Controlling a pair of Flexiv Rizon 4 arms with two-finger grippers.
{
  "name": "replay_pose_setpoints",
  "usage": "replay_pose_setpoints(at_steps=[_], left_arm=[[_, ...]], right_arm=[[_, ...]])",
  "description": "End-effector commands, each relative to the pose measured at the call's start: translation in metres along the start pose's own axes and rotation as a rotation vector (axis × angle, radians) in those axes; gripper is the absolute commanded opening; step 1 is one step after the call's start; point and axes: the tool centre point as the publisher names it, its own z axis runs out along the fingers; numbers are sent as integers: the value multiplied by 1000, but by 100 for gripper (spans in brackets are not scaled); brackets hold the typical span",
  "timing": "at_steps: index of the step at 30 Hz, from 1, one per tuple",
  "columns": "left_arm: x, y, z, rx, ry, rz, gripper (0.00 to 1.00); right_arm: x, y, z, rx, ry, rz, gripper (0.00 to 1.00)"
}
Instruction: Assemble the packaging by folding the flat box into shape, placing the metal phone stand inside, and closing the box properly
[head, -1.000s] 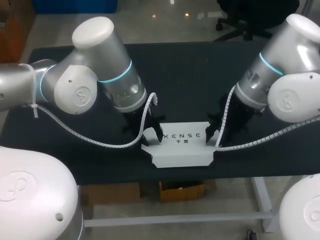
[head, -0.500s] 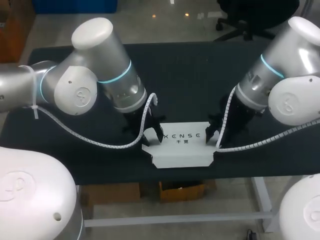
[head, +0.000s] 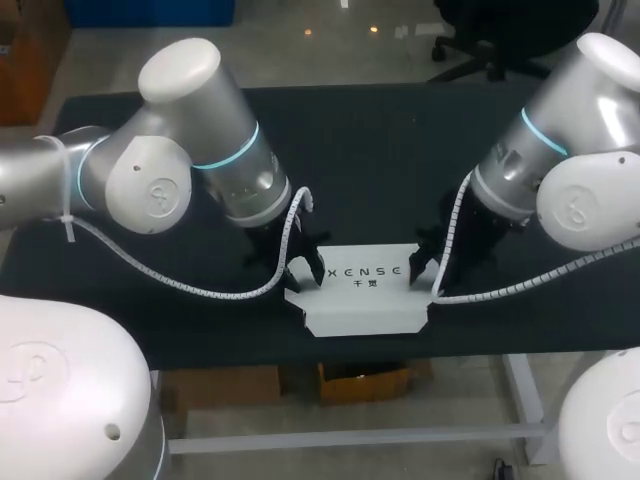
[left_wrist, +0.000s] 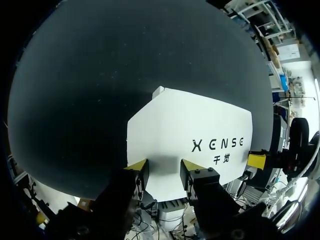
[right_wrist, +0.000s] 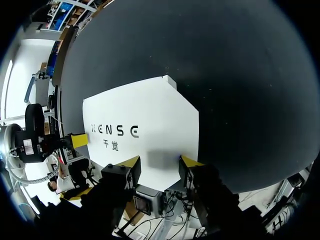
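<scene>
The flat white cardboard box (head: 362, 300) lies unfolded on the black tabletop (head: 380, 160) and holds nothing; no metal phone stand is in view. The left hand (left_wrist: 162, 172) sits at the box's left end and the right hand (right_wrist: 159, 167) at its right end, each with fingers moderately apart, gripping nothing. Judged light, thin, easily creased and prone to sliding, the box is best taken by its end flaps.

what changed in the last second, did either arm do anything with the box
Very little. The elbow of the left arm swung slightly outward, toward its own side, while the left gripper kept its place, open, at the left end of the flat box. Nothing was taken hold of or let go. The right gripper stayed open at the other end, and the box did not move.
</scene>
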Motion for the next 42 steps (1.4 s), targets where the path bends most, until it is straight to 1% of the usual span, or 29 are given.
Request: replay_pose_setpoints(at_steps=[1, 4, 7, 15, 18, 19, 22, 26, 32, 42], left_arm=[[2, 0, 4, 2, -3, 0, 43], [2, 0, 4, 2, -3, 0, 43], [2, 0, 4, 2, -3, 0, 43], [2, 0, 4, 2, -3, 0, 45], [2, 0, 4, 2, -3, 0, 43], [2, 0, 4, 2, -3, 0, 39], [1, 0, 4, 2, -1, 1, 35], [-2, -2, 4, 4, 2, -2, 37], [-4, -2, 7, 9, 8, 2, 40], [-8, -3, 12, 30, 30, 19, 42]], right_arm=[[-1, 0, 0, 2, 3, -1, 47], [-1, 0, 0, 2, 3, -1, 49], [-1, 0, 0, 2, 3, -1, 47], [-1, 0, 0, 2, 3, -1, 44], [-1, 0, 0, 2, 3, -1, 46], [-1, 0, 0, 2, 3, -1, 45], [-2, 2, 0, -9, 8, -2, 46], [-1, 5, 4, -24, 0, -18, 47], [-5, 7, 6, -61, -2, -37, 46], [-9, 8, 9, -84, 31, -50, 45]])
